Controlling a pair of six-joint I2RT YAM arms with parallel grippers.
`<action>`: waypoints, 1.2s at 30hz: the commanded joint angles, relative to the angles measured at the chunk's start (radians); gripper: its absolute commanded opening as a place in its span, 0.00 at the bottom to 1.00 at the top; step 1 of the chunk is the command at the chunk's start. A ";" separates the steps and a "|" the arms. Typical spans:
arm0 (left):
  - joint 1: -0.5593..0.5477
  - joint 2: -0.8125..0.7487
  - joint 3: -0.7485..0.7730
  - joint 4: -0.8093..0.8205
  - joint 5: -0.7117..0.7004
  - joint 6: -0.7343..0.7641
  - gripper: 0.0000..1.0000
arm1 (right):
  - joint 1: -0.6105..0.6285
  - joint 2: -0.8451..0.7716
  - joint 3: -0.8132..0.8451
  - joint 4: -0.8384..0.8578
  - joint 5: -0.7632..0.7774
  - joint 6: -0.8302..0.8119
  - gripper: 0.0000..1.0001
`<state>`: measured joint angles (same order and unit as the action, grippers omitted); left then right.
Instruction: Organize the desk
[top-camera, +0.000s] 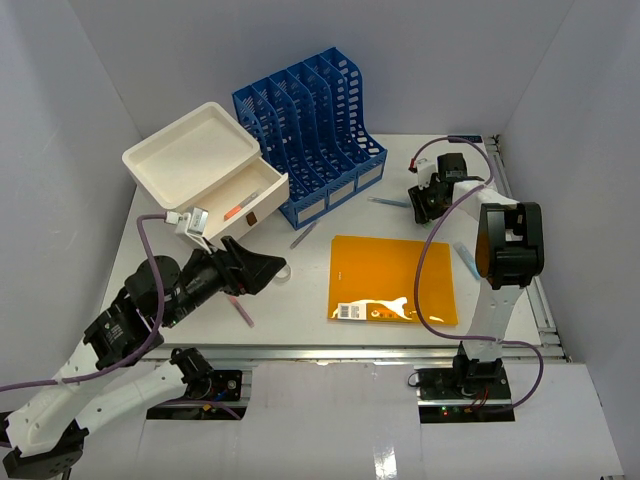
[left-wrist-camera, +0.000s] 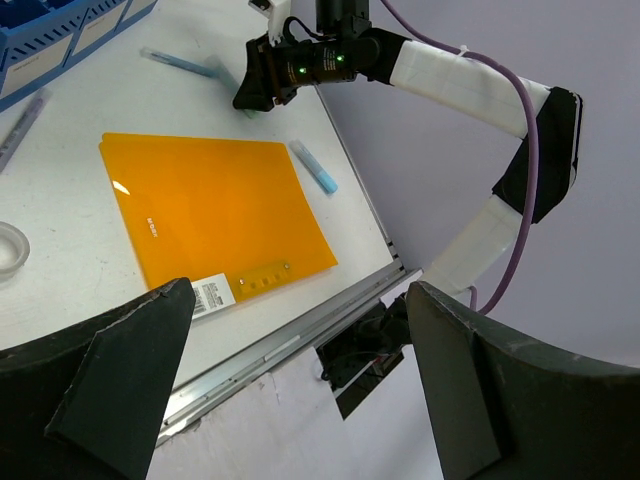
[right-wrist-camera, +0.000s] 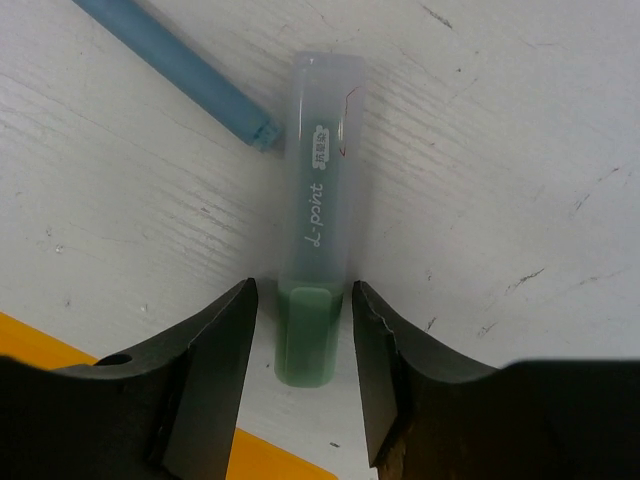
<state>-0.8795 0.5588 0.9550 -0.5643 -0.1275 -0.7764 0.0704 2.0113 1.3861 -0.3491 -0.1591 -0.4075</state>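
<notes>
The desk (top-camera: 300, 300) is a white tabletop. At its back right lies a green highlighter (right-wrist-camera: 318, 290) with a clear cap, flat on the surface. My right gripper (right-wrist-camera: 303, 340) is lowered over it, one finger on each side of the green end and a thin gap at each, so it is still closing. From above, the right gripper (top-camera: 418, 205) sits just behind the orange folder (top-camera: 393, 279). My left gripper (top-camera: 262, 268) hangs open and empty above the desk's near left part. Its wide-spread fingers frame the front rail in the left wrist view, left gripper (left-wrist-camera: 300, 290).
A blue file rack (top-camera: 310, 110) and a white drawer box (top-camera: 195, 160) with its drawer open stand at the back left. A blue pen (right-wrist-camera: 170, 60) lies beside the highlighter. Loose on the desk: a light-blue marker (top-camera: 465, 258), a purple pen (top-camera: 303, 236), a pink pen (top-camera: 240, 308), a tape ring (left-wrist-camera: 8, 250).
</notes>
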 joint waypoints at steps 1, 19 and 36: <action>-0.004 -0.013 0.009 -0.019 -0.007 -0.005 0.98 | -0.006 0.017 0.037 -0.018 0.004 -0.002 0.44; -0.004 -0.061 0.149 -0.075 -0.102 0.062 0.98 | 0.196 -0.407 0.004 -0.130 -0.119 -0.289 0.08; -0.004 -0.255 0.165 -0.091 -0.190 0.034 0.98 | 0.824 -0.147 0.527 0.026 0.280 -0.849 0.09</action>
<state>-0.8795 0.3334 1.1134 -0.6338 -0.2853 -0.7328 0.8379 1.8407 1.7911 -0.3665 0.0369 -1.1294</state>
